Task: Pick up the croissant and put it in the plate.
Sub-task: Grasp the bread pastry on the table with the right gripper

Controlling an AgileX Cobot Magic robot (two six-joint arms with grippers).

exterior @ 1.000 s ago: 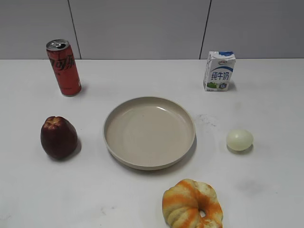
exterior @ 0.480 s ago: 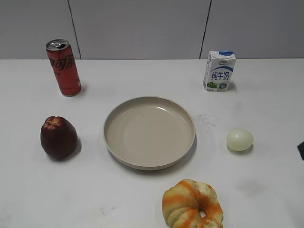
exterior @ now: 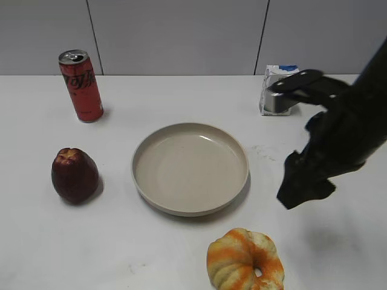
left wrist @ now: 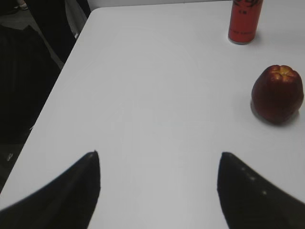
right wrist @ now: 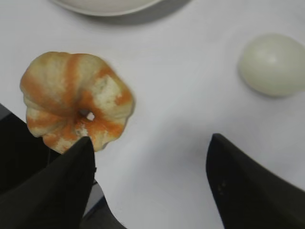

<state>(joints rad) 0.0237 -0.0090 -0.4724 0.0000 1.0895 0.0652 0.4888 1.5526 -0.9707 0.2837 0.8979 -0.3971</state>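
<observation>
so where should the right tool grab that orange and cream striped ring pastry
Probably across the puffy ring of the orange and cream striped ring pastry, coming from above. It lies flat on the white table with its small hole facing up, so one finger could drop near the hole and one outside the rim. The open right tool is above the table beside it, not yet around it.

My right arm [exterior: 338, 139] is matte black and bulky, blurred here. Both hands, left [left wrist: 159, 191] and right [right wrist: 150, 183], end in dark, tapering, pointed fingers.
</observation>
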